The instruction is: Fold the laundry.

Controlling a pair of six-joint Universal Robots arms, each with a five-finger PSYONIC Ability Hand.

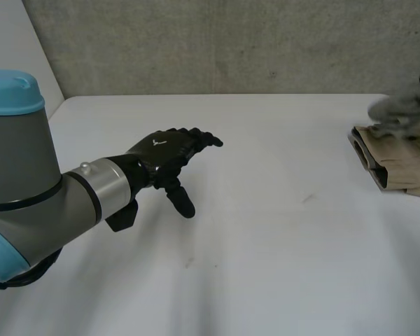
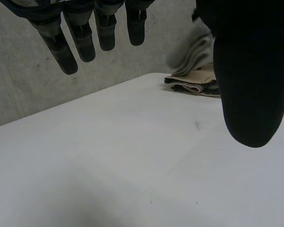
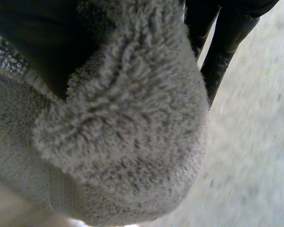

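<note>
Three o'clock: our right hand clutches a fluffy grey cloth over the folded beige pile — a square set-down seems next; left hand unclenched.

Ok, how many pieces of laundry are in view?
2. A grey fluffy towel in the right hand, lifted at the robot's far right, and a folded beige cloth on the white table just under it; its layers may hide more.

Wide-open white table under the left hand and ahead of its straight fingers. Well beyond the fingertips, a folded beige cloth blocks the way, with the grey towel bunched in the right hand over it.
</note>
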